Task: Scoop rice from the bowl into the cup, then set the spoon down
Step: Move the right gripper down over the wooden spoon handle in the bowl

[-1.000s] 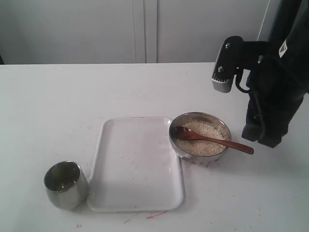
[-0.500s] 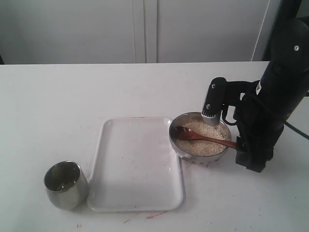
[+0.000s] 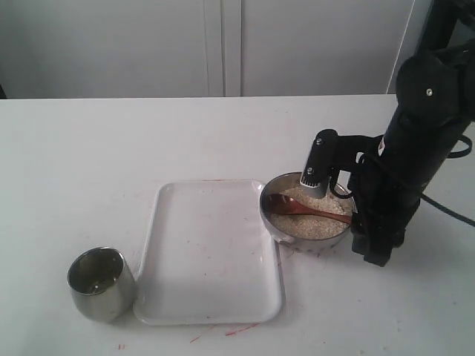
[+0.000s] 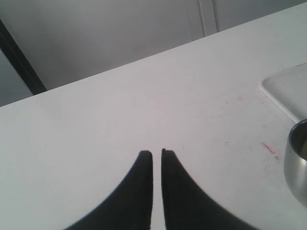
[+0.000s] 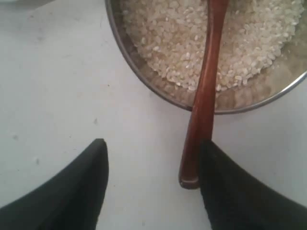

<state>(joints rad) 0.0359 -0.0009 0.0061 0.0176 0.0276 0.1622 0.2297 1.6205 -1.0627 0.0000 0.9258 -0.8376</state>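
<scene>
The steel bowl [image 3: 308, 242] of off-white rice [image 3: 320, 223] stands right of the tray. The dark wooden spoon [image 3: 297, 208] rests in it, its oval head in the rice and its handle over the rim. My right gripper [image 3: 373, 252] is low at the bowl's right side and hides the handle's end. In the right wrist view the right gripper [image 5: 153, 143] is open; the spoon [image 5: 204, 96] handle lies between its fingers, close against one of them, beyond the bowl [image 5: 148, 79] and rice [image 5: 168, 38]. The cup [image 3: 100, 283] stands front left. My left gripper [image 4: 154, 152] is shut, empty, with the cup [image 4: 300, 160] beside it.
A white rectangular tray [image 3: 211, 256] lies between cup and bowl, its corner [image 4: 288, 91] showing in the left wrist view. Red marks dot the white table near the tray's front edge. A wall of white panels stands behind the table.
My right arm has come down from above the table's right side to the spoon handle's end beside the bowl. Spoon, bowl and cup have not moved.
</scene>
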